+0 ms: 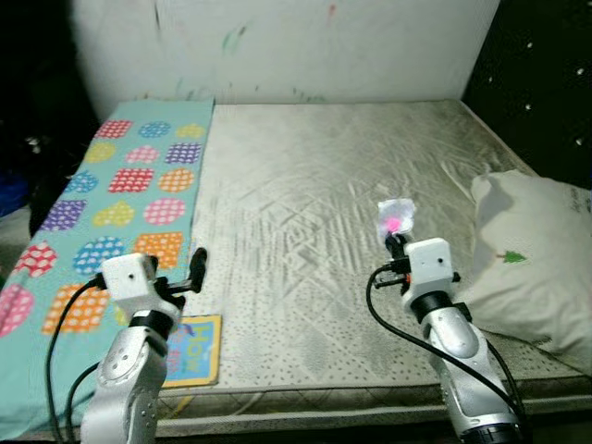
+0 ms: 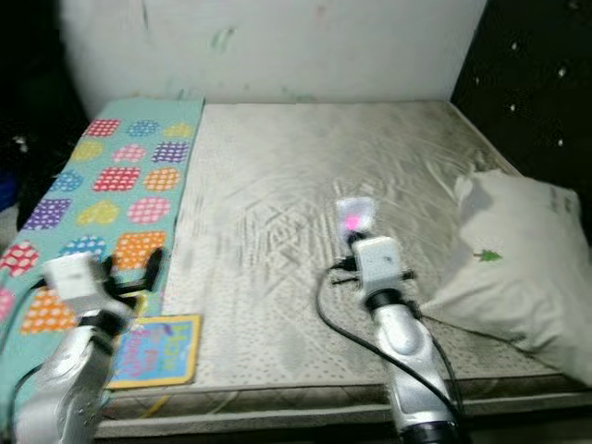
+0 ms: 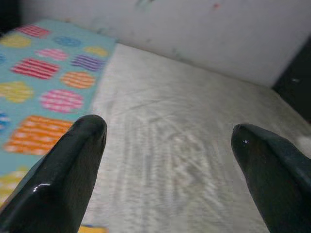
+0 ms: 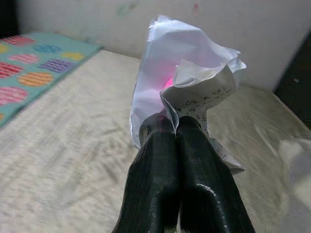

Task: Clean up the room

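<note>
Right wrist view: crumpled paper pinched over the bed

Right wrist view shows the right tool with its two black fingers pressed together on a crumpled paper. The paper is white, with small printed text on one fold and a pink glow or patch at its middle. It stands up from the fingertips, held above the mattress and not touching it. In the left eye view the same paper sits at the end of the right arm, over the middle-right part of the bed.

The left tool has its fingers spread wide apart with nothing between them. In the left eye view it hovers near the front left corner of the bed, close to the edge of the blanket.

That blanket is teal with coloured spotted patches and covers the left strip of the bed from the wall to the front edge. A children's book with a yellow and blue cover lies flat at the front edge of the mattress, just beside the left arm and partly hidden by it. A white pillow with a small green print lies at the right side of the bed, near the right arm. A white wall stands behind the bed.
</note>
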Controlling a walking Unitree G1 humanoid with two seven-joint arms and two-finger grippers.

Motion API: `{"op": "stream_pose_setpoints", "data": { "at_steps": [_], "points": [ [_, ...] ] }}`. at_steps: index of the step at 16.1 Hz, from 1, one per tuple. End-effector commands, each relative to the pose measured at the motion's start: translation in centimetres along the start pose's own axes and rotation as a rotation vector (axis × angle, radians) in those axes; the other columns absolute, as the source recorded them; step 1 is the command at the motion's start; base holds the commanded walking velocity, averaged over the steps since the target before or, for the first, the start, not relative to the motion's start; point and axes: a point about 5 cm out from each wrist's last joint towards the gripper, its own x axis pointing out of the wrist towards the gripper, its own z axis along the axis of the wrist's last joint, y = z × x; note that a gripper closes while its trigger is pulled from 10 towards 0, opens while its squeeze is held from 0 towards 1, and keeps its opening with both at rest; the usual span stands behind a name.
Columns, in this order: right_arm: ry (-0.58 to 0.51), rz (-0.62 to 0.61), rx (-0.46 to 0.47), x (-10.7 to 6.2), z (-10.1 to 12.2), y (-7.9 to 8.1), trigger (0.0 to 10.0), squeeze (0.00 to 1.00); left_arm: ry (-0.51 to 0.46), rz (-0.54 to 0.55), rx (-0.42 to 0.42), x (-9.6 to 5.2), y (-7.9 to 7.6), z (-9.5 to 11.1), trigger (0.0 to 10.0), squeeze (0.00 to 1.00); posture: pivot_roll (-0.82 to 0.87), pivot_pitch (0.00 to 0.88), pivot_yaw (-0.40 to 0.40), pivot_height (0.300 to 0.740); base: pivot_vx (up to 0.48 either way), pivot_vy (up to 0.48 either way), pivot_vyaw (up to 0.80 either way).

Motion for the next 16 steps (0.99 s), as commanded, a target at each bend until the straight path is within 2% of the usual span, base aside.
{"op": "stream_pose_setpoints", "data": {
  "at_steps": [1, 16],
  "points": [
    [-0.012, 0.005, 0.012, 0.15, 0.37, 0.11, 10.0, 0.0, 0.01, 0.02, 0.012, -0.13, 0.57, 0.04, 10.0, 0.0, -0.12, 0.0, -0.023, 0.74, 0.0, 0.304, 0.0],
    [-0.009, 0.022, 0.007, 0.29, 0.38, 0.22, 10.0, 0.0, 0.02, 0.024, 0.005, 0.08, 0.6, -0.03, 10.0, 0.0, -0.13, 0.0, -0.024, 0.74, 0.0, 0.48, 0.0]
  ]
}}
